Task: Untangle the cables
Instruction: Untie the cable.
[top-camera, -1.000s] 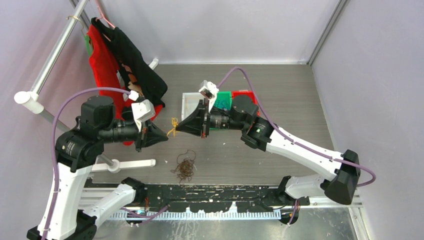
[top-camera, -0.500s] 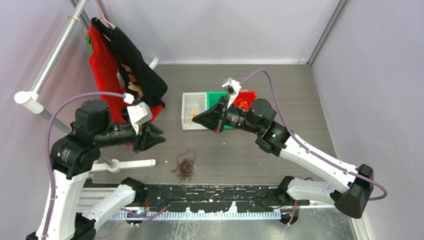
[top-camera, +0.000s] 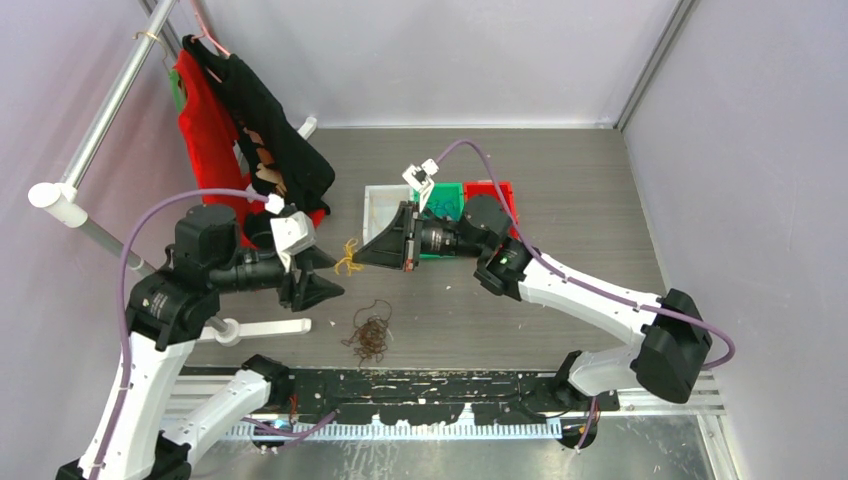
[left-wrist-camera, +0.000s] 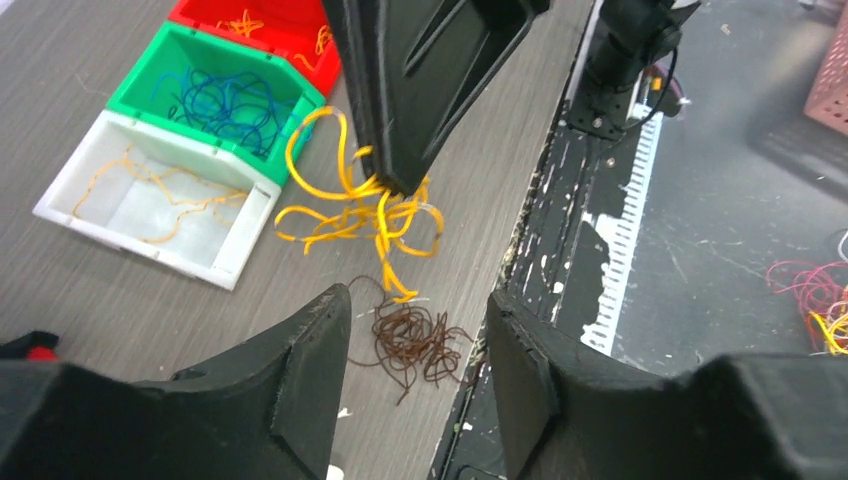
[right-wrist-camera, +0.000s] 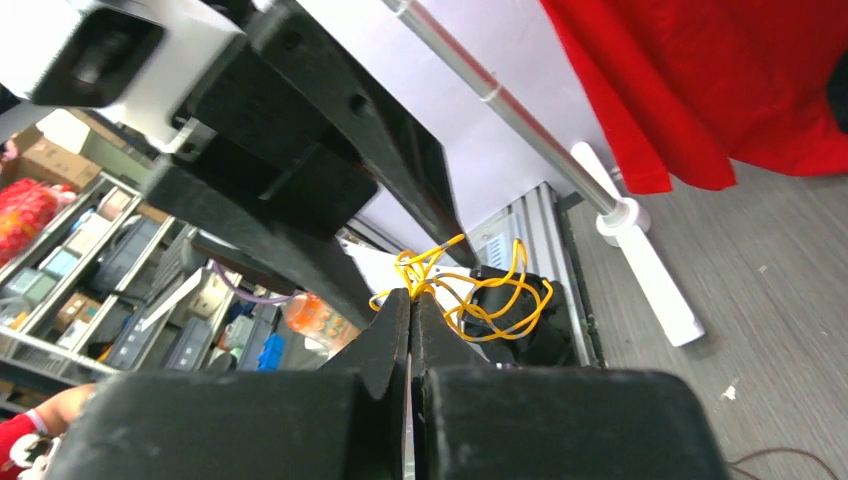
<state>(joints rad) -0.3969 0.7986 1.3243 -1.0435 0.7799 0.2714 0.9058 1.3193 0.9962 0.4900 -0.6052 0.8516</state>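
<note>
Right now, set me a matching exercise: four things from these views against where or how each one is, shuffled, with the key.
Things
1. yellow cables
2. brown tangle
3. blue cables
4. left claw

Places or states
A. lying in the green bin
B. open, gripping nothing
C. pinched in the shut right claw
D. loose on the table, near its front edge

Pairs: 1-C, 2-D, 3-A, 4-B
</note>
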